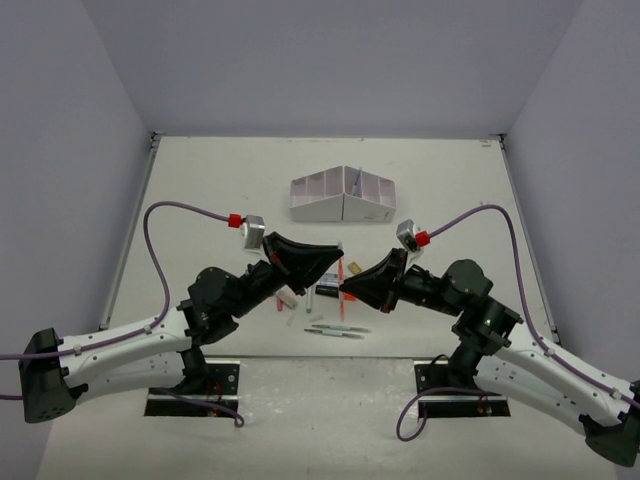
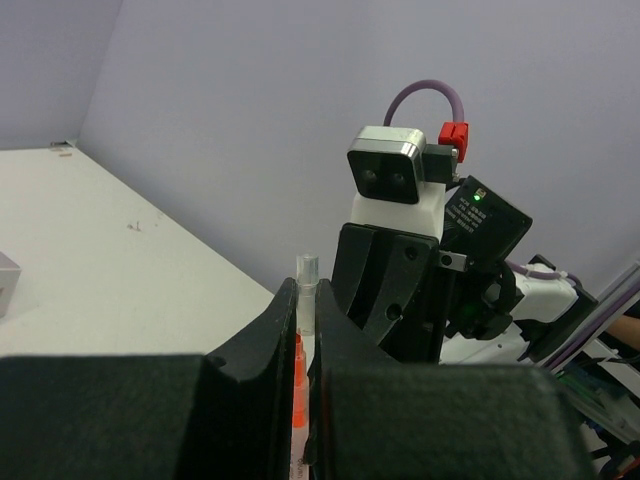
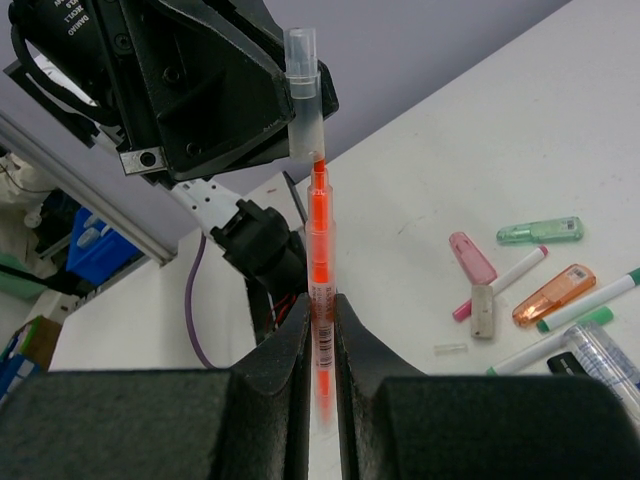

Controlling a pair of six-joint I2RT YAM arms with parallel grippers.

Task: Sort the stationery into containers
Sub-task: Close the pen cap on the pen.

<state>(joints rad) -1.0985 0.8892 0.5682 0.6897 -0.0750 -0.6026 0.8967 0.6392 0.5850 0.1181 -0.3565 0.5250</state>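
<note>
An orange pen (image 3: 320,250) is held in the air between the two arms, above the scattered stationery. My right gripper (image 3: 322,320) is shut on its barrel at the barcode label. My left gripper (image 2: 305,310) is shut on the pen's clear cap (image 2: 307,290), whose lower end sits over the orange tip (image 2: 297,385). From above, the two grippers meet tip to tip at the pen (image 1: 341,272). The white organiser box (image 1: 343,196) stands further back on the table, apart from both arms. Its compartments are open on top.
Loose items lie under the grippers: a pink cap (image 3: 471,257), a green cap (image 3: 540,231), an orange cap (image 3: 553,295), a grey eraser (image 3: 483,310), a pink-ended pen (image 3: 500,283) and green pens (image 3: 590,302). Thin pens (image 1: 335,330) lie near the table's front edge.
</note>
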